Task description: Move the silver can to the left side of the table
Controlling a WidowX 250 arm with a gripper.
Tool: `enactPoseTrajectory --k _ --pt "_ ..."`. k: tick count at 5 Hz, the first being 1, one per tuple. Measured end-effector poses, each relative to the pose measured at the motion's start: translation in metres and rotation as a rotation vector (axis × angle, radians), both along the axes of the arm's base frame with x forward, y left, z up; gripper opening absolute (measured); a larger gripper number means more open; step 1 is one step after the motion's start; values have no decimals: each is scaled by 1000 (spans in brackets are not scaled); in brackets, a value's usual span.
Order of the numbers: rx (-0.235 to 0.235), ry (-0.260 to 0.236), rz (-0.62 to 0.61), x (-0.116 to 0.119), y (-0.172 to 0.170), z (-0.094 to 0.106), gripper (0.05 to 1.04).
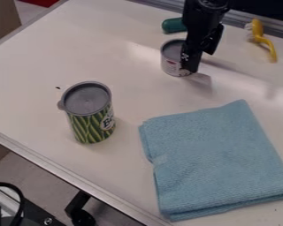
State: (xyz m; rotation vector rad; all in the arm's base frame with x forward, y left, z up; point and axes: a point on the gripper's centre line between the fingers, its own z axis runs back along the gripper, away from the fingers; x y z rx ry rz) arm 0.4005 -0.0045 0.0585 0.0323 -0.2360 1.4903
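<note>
Can (170, 63), silver, stood upright nr table's (37, 88) far edge, gripper (190, 69) against or just in front; couldn't tell grip state. Looked stiff, prob. slick; mid-wall was best hold.

Likely robotics lab: black jointed robot arm (204, 20) over white, metal-edged bench (37, 79); black curved cable (17, 194) and bolted black hardware (39, 218) beyond bench's near edge, grey floor (28, 170) below bench.
</note>
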Motion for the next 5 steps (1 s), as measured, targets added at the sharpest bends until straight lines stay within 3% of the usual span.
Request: enactPoseTrajectory --k 1,3,5 --pt "-3 1 -22 -3 19 -4 997" --pt "50 -4 -37 -6 47 -11 997" --pt "66 9 -80 -10 88 -11 997"
